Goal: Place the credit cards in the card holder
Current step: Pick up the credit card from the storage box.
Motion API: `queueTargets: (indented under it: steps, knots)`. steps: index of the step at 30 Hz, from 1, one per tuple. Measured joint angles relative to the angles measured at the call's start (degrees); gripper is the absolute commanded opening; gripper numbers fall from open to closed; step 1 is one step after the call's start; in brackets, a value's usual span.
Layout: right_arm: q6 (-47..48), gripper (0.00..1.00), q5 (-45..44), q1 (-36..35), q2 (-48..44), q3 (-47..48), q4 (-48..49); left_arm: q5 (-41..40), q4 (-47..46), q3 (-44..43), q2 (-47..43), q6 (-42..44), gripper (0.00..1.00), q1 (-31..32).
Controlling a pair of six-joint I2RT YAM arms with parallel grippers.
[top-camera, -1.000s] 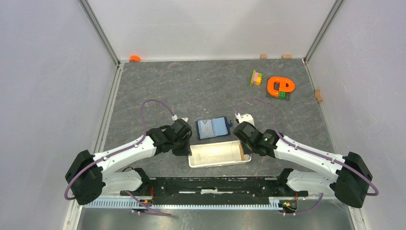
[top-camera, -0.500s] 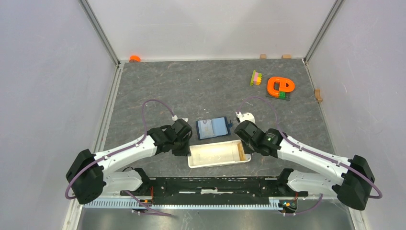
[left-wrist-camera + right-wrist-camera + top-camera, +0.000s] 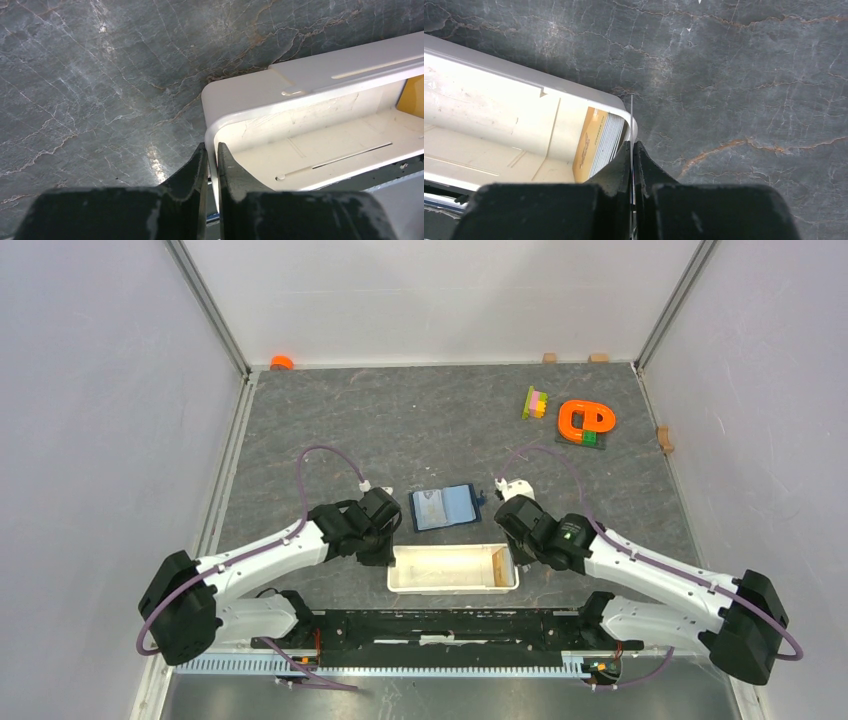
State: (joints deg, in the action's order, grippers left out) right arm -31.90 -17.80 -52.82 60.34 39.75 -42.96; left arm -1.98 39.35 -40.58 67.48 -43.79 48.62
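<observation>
1. The left gripper (image 3: 211, 150) is clamped on the left end wall of the white tray (image 3: 240, 95), likely to steady it.
2. The right gripper (image 3: 631, 146) pinches one thin card (image 3: 631, 117) edge-on at the tray's right end, beside the upright credit cards (image 3: 606, 140).
3. The card holder (image 3: 446, 507) lies open just beyond the tray, toward the desk's middle, handy to receive it.
4. The desk (image 3: 400, 420) is dark veined stone between pale walls; coloured toys (image 3: 585, 421) sit near its far right corner.
</observation>
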Motion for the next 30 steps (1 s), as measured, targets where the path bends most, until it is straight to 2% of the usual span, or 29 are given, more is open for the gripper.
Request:
queueTargets:
  steps: [3,5,10,14,16,22,27,30]
  knots:
    - [0.0,0.00,-0.9,0.0,-1.1,0.2,-0.1,0.1,0.0,0.0,-0.1,0.2,0.27,0.0]
    - [0.0,0.00,-2.1,0.0,-1.6,0.6,-0.3,0.2,0.3,0.0,-0.3,0.9,0.49,0.0]
    - [1.4,0.00,-4.5,1.8,-2.5,2.6,0.4,1.0,1.6,-0.2,-3.6,3.2,0.81,0.0]
    - [4.2,0.00,-4.3,3.9,-2.5,4.9,3.8,1.0,2.8,-3.3,-5.1,4.9,0.95,0.0]
    - [6.1,0.00,-3.2,5.2,-1.9,6.1,6.8,0.9,3.0,-6.2,-5.1,6.2,1.00,0.0]
    - [10.5,0.00,5.9,9.9,1.5,7.5,17.2,3.5,0.2,-13.3,-5.1,10.5,1.00,-2.5]
    - [13.5,0.00,19.5,12.3,0.3,6.7,28.2,11.9,-10.1,-13.7,-6.5,12.0,0.98,-6.5]
    - [14.7,0.00,28.5,12.8,-1.8,4.9,33.7,17.9,-19.5,-10.8,-9.6,11.3,0.95,-8.7]
